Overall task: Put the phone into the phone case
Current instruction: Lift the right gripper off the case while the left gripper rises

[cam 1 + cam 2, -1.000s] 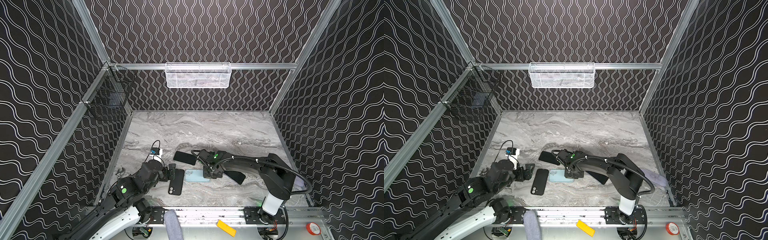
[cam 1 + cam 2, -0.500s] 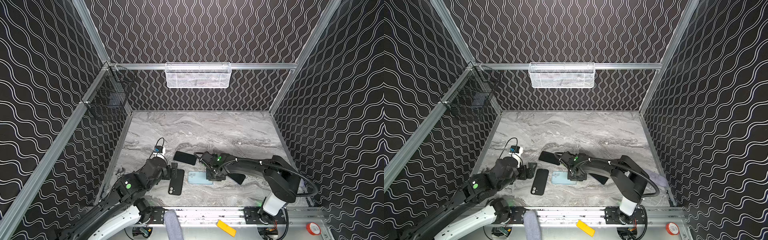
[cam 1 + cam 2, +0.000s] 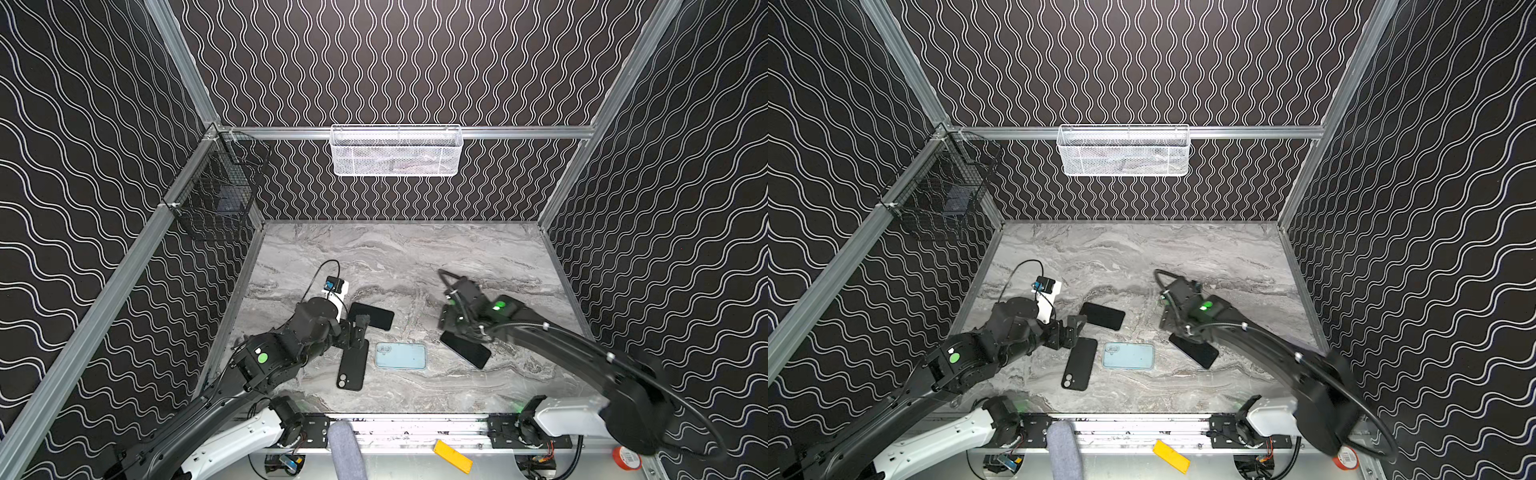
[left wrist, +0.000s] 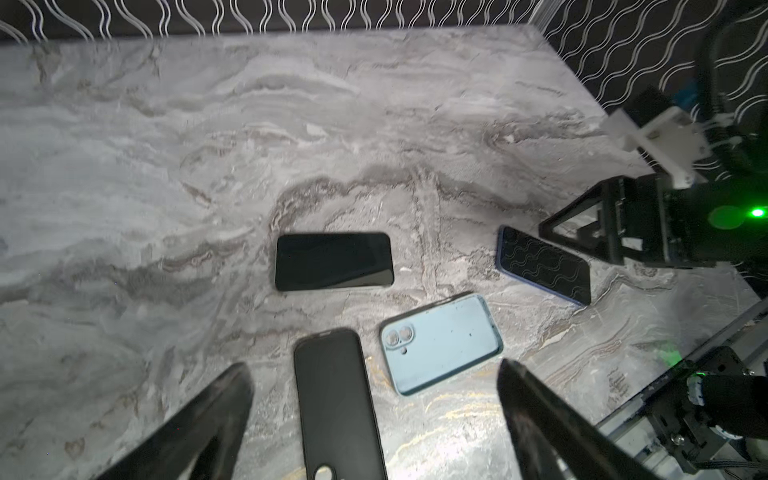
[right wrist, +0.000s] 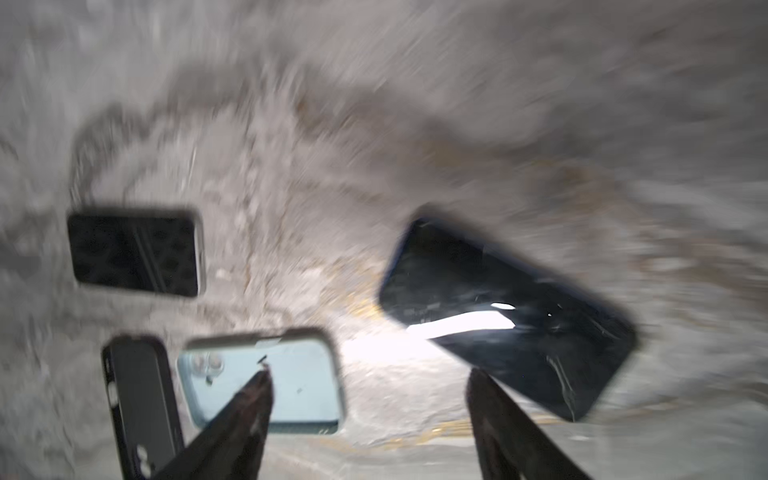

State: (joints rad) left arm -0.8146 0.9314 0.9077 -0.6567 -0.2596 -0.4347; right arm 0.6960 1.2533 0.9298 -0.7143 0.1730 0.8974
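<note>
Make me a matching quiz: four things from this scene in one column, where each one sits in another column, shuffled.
1 white mesh basket
2 light blue case
3 black case
4 blue-edged phone

A between the black case and the blue-edged phone
B hanging high at the back
C rightmost on the table
D reaching nearest the front edge

Pairs: 1-B, 2-A, 3-D, 4-C
</note>
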